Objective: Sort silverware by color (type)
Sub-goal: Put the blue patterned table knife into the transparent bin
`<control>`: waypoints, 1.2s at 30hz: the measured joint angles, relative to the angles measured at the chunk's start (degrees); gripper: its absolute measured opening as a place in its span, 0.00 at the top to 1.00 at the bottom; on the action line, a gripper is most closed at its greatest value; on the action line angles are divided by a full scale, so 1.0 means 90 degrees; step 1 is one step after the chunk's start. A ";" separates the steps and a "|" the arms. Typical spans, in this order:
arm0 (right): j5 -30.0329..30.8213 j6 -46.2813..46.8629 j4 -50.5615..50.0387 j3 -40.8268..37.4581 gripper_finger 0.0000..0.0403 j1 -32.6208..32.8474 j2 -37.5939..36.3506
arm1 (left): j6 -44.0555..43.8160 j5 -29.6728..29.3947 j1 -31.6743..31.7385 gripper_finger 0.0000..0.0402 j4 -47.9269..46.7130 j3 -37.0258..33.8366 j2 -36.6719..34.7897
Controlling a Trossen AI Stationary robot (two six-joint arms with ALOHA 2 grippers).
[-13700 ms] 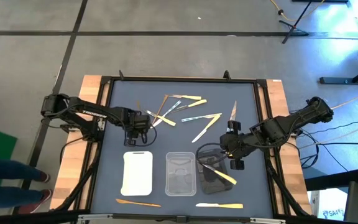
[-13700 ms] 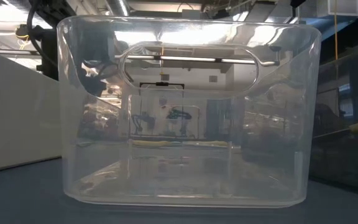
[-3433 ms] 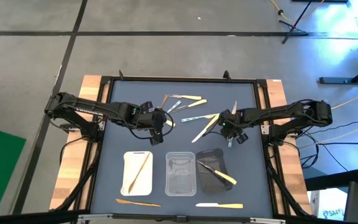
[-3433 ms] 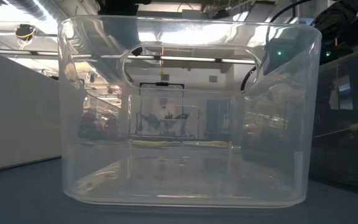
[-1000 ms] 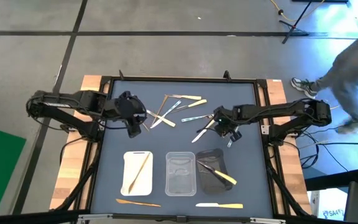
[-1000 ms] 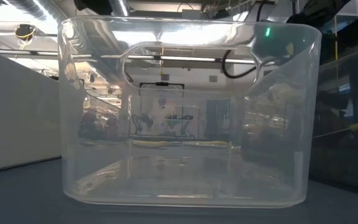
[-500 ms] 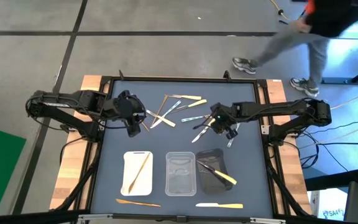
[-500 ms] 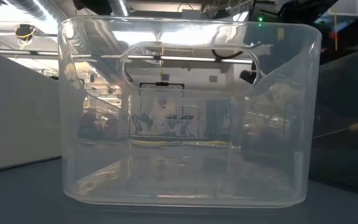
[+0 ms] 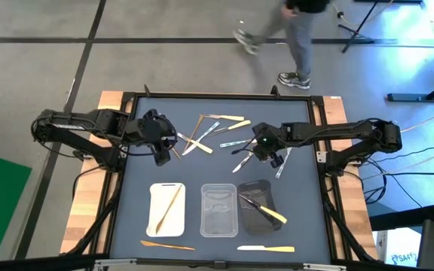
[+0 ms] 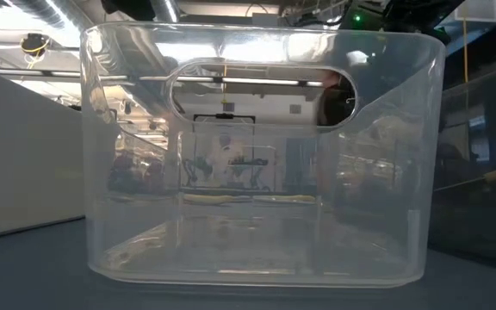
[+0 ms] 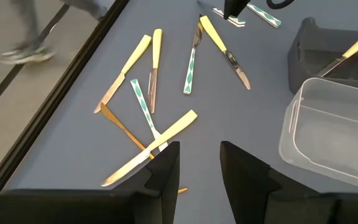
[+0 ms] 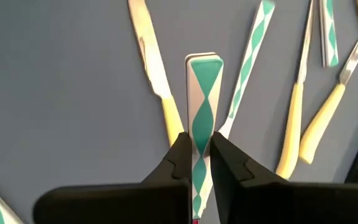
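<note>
The silverware lies scattered on the blue mat's far middle (image 9: 209,132): cream-handled, green-patterned and wooden pieces, some crossing. My right gripper (image 9: 259,148) hovers at the pile's right side, shut on a green-and-white patterned utensil (image 12: 202,93). My left gripper (image 9: 164,153) hangs open above the mat at the pile's left side, with nothing between its fingers (image 11: 166,165). A wooden piece lies in the white tray (image 9: 166,208), and a cream-handled knife lies in the black tray (image 9: 257,205). My right gripper pinches the patterned utensil's handle (image 12: 199,140) by its two narrow edges between its two fingers, some way back from the handle's free end (image 12: 204,62). The fingers slant down from above. The free end sticks out past the fingertips above the mat; the other end is hidden under the gripper.
A clear tray (image 9: 219,209) stands between the white and black trays; it fills the low view (image 10: 257,155). A wooden piece (image 9: 168,245) and a cream piece (image 9: 266,248) lie near the front edge. A person (image 9: 296,30) walks beyond the table's far edge.
My right gripper has moved toward the table's far edge and come down, and has closed on the patterned utensil. A person has walked leftward past the table's far side.
</note>
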 joint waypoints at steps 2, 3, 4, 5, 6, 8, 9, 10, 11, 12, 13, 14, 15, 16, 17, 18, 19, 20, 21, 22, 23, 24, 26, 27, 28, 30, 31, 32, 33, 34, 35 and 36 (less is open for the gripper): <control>-0.0137 0.0003 0.0165 0.0000 0.96 0.0000 0.0000 | 0.0017 0.0000 -0.0001 0.73 0.0000 0.0000 0.0000; -0.0186 0.0002 0.0244 0.0000 0.96 0.0000 0.0000 | 0.0018 0.0000 -0.0001 0.73 0.0000 0.0000 0.0000; -0.0213 0.0003 0.0330 0.0000 0.96 0.0000 0.0000 | 0.0018 0.0000 -0.0001 0.73 0.0000 0.0000 0.0000; -0.0230 0.0006 0.0426 0.0000 0.96 0.0000 0.0000 | 0.0018 -0.0004 -0.0001 0.73 0.0000 0.0000 0.0000; -0.0250 0.0032 0.0544 0.0000 0.96 0.0000 0.0000 | 0.0018 -0.0014 -0.0001 0.73 0.0000 0.0000 0.0000; -0.0358 0.0181 0.0818 0.0000 0.96 0.0000 0.0000 | 0.0018 -0.0034 -0.0002 0.73 0.0000 0.0000 0.0000; -0.0404 0.0264 0.0961 0.0000 0.96 0.0000 0.0000 | 0.0018 -0.0036 0.0000 0.73 0.0000 0.0000 0.0000; -0.0461 0.0318 0.1105 0.0000 0.96 0.0000 0.0000 | 0.0018 -0.0036 0.0000 0.73 0.0000 0.0000 0.0000; -0.0518 0.0352 0.1242 0.0000 0.96 0.0000 0.0000 | 0.0016 -0.0036 -0.0002 0.73 0.0000 0.0000 0.0000; -0.0561 0.0368 0.1369 0.0001 0.96 0.0000 0.0000 | 0.0015 -0.0036 -0.0002 0.73 0.0000 0.0000 0.0000; -0.0621 0.0371 0.1423 0.0030 0.96 0.0000 0.0000 | 0.0015 -0.0036 -0.0002 0.73 0.0000 0.0000 0.0000; -0.0678 0.0380 0.1438 0.0084 0.96 0.0000 0.0000 | 0.0016 -0.0036 0.0000 0.73 0.0000 0.0000 0.0000; -0.0685 0.0388 0.1447 0.0151 0.96 0.0000 0.0000 | 0.0017 -0.0039 0.0000 0.73 0.0000 0.0000 0.0000; -0.0682 0.0405 0.1481 0.0232 0.96 0.0000 0.0000 | 0.0015 -0.0039 0.0000 0.73 0.0000 0.0000 0.0000; -0.0685 0.0435 0.1502 0.0323 0.96 0.0000 0.0000 | 0.0013 -0.0039 -0.0002 0.73 0.0000 0.0000 0.0000; -0.0682 0.0507 0.1503 0.0419 0.96 0.0000 0.0000 | 0.0015 -0.0039 -0.0002 0.73 0.0000 0.0000 0.0000; -0.0682 0.0591 0.1487 0.0531 0.96 -0.0001 0.0000 | 0.0015 -0.0039 0.0000 0.73 0.0000 0.0000 0.0000; -0.0684 0.0691 0.1486 0.0649 0.96 -0.0002 0.0000 | 0.0015 -0.0039 0.0000 0.73 0.0000 0.0000 0.0000; -0.0685 0.0767 0.1496 0.0770 0.96 -0.0002 0.0000 | 0.0013 -0.0039 0.0000 0.73 0.0000 0.0000 0.0000; -0.0719 0.0849 0.1506 0.0886 0.96 -0.0001 -0.0001 | 0.0013 -0.0039 0.0000 0.73 0.0000 0.0000 0.0000; -0.0804 0.0923 0.1507 0.0994 0.96 -0.0001 -0.0005 | 0.0015 -0.0040 0.0000 0.73 0.0000 0.0000 0.0000; -0.0905 0.1039 0.1500 0.1101 0.96 -0.0002 -0.0005 | 0.0015 -0.0041 -0.0001 0.73 0.0001 0.0000 0.0000; -0.1095 0.1419 0.1504 0.1305 0.96 0.0000 -0.0005 | 0.0013 -0.0041 0.0000 0.73 0.0000 0.0000 0.0000; -0.1219 0.1677 0.1535 0.1387 0.96 -0.0002 -0.0005 | 0.0014 -0.0044 0.0000 0.73 0.0000 0.0000 0.0000; -0.1343 0.1933 0.1582 0.1454 0.96 -0.0002 -0.0005 | 0.0015 -0.0044 0.0000 0.73 0.0001 0.0000 0.0000; -0.1646 0.2489 0.1678 0.1533 0.96 0.0000 -0.0005 | 0.0015 -0.0057 0.0000 0.73 0.0002 0.0000 0.0000; -0.1822 0.2751 0.1703 0.1557 0.96 0.0000 -0.0005 | 0.0014 -0.0084 0.0000 0.73 0.0002 0.0000 0.0000; -0.1992 0.2979 0.1736 0.1577 0.96 0.0003 -0.0005 | 0.0015 -0.0129 0.0000 0.73 0.0001 0.0000 0.0000; -0.2162 0.3195 0.1806 0.1581 0.96 0.0006 -0.0005 | 0.0015 -0.0174 0.0000 0.73 0.0002 0.0000 0.0000; -0.2303 0.3394 0.1883 0.1581 0.96 0.0007 -0.0005 | 0.0015 -0.0191 0.0002 0.73 0.0002 0.0000 0.0000; -0.2426 0.3597 0.1964 0.1583 0.96 0.0007 -0.0005 | 0.0013 -0.0197 0.0002 0.73 0.0002 0.0000 0.0000; -0.2518 0.3808 0.2047 0.1583 0.96 0.0007 -0.0005 | 0.0013 -0.0201 0.0002 0.73 0.0002 0.0000 0.0000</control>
